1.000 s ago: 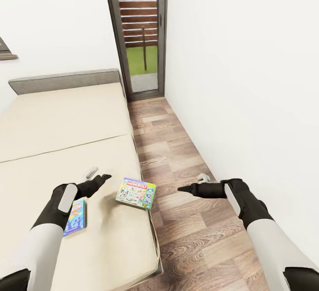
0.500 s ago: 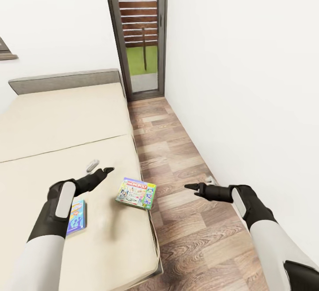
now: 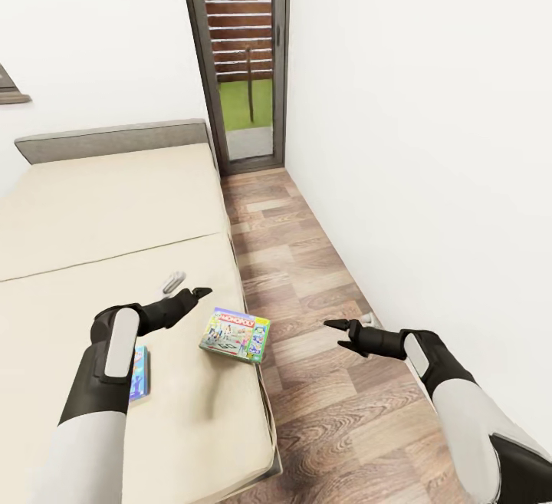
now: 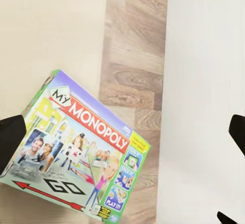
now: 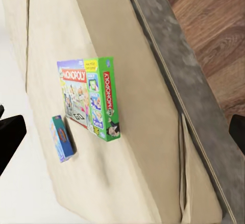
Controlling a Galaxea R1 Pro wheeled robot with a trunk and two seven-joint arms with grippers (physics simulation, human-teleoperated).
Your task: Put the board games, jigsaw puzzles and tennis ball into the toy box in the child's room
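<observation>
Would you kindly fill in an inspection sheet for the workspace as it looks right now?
Surface: bed, beige mattress, grey headboard.
Job's things: Monopoly box near the mattress's edge; blue game box partly behind the left arm.
Clutter: nothing seen.
Grippers: left gripper above the mattress beside the Monopoly box, jaws open, empty; right gripper over the wood floor, open, empty.
Cables: nothing seen.
Surroundings: white walls, dark-framed slatted window.

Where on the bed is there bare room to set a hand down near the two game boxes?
The bed is bare from the grey headboard down to the left gripper. The strip between the Monopoly box and the blue box is free. It is tight at the mattress edge, where the Monopoly box lies.
</observation>
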